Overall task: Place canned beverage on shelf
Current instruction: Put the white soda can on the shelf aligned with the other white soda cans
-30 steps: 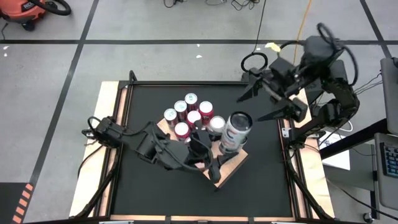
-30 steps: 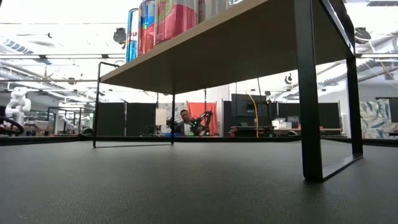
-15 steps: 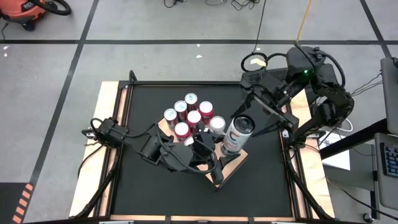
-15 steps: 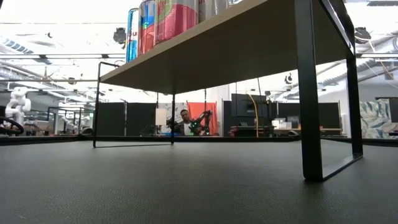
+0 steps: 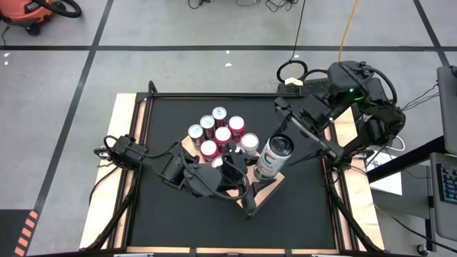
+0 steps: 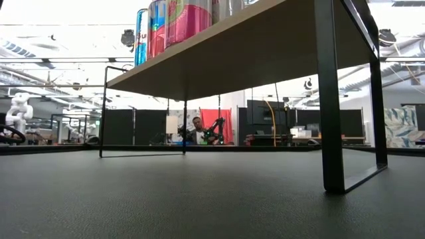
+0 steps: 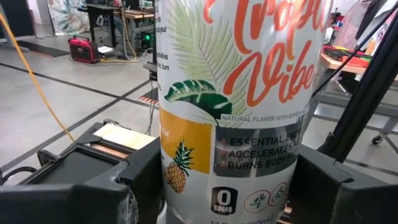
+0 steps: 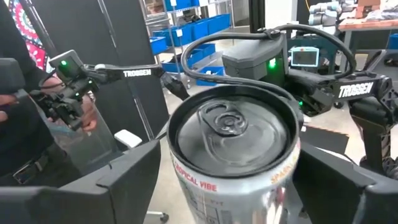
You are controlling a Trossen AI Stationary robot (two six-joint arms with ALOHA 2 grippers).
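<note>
While the big white can (image 5: 273, 155) is held up above the right end of the wooden shelf (image 5: 265, 194), the left claw (image 5: 251, 180) hugs its lower part with both fingers. The right claw (image 5: 296, 140) is spread wide around the can's top, fingers on each side, not squeezing. About eight small cans of mixed colours stand together on the shelf's far left part.

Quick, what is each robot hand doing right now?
Left hand: shut on the big can, low down.
Right hand: open around the can's top, not gripping yet.
</note>
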